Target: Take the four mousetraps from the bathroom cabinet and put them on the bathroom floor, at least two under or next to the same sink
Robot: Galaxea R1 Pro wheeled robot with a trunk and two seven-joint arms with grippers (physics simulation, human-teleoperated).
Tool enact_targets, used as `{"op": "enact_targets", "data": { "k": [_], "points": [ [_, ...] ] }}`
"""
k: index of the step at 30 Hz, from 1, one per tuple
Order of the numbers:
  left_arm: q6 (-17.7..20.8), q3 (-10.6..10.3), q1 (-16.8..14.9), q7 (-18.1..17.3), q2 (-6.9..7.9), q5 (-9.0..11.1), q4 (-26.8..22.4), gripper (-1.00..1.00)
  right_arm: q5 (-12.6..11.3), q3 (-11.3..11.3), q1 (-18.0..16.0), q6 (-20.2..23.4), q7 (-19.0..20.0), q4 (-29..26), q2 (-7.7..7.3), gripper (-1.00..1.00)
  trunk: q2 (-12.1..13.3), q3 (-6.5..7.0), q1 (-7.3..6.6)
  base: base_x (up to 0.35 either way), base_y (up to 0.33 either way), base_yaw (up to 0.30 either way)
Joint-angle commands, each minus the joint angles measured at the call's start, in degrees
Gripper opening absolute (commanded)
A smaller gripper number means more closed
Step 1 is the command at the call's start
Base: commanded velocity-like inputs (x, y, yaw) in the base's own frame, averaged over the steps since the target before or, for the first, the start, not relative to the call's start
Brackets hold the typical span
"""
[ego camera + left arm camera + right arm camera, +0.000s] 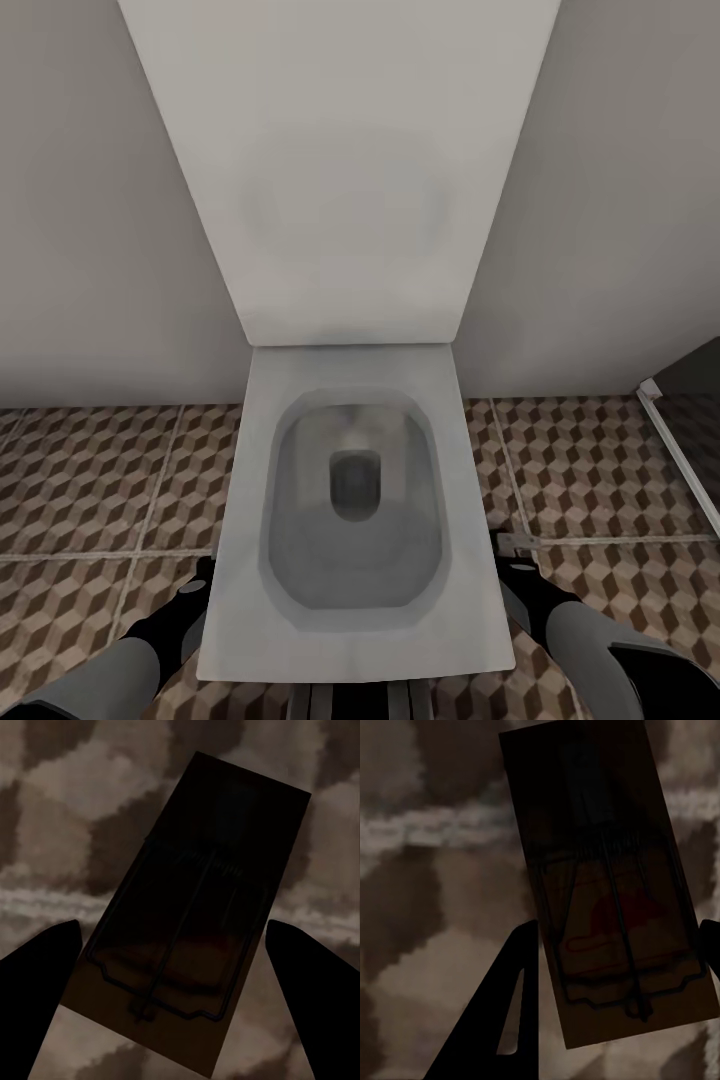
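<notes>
Traps lie lengthwise between each arm's fingers: left gripper (172, 945) open around its mousetrap (191, 907), right gripper (619, 952) clamping its trap (607, 881) over the floor (427, 870)

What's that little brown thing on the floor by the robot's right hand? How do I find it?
Start at the big white toilet. Go to the patterned floor beside it, just ahead of the right gripper. The mousetrap is a tiny tan board; up close, it carries a dark wire frame.

White toilet (350, 420) against grey wall (90, 220); cube-patterned tiles (90, 480).
</notes>
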Motion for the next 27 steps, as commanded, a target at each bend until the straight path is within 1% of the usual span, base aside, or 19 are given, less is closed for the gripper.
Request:
{"op": "enact_targets", "data": {
  "k": [1, 24, 27],
  "points": [
    [-0.2, -0.5, 0.0, 0.4, 0.04, 0.4, 0.0, -1.0, 0.4, -0.5, 0.0, 0.1, 0.0, -0.1, 0.03, -1.0, 0.0, -0.03, -0.01, 0.0, 0.0, 0.0],
    [-0.2, -0.5, 0.0, 0.4, -0.05, 0.4, 0.0, -1.0, 0.5, -0.2, 0.0, -0.3, 0.0, 0.2, 0.11, -1.0, 0.0, -0.03, -0.01, 0.0, 0.0, 0.0],
    [-0.2, -0.5, 0.0, 0.4, -0.05, 0.4, 0.1, -1.0, 0.5, -0.2, 0.0, -1.1, 0.2, 0.1, 0.12, -1.0, 0.0, -0.03, -0.01, 0.0, 0.0, 0.0]
  ]
}}
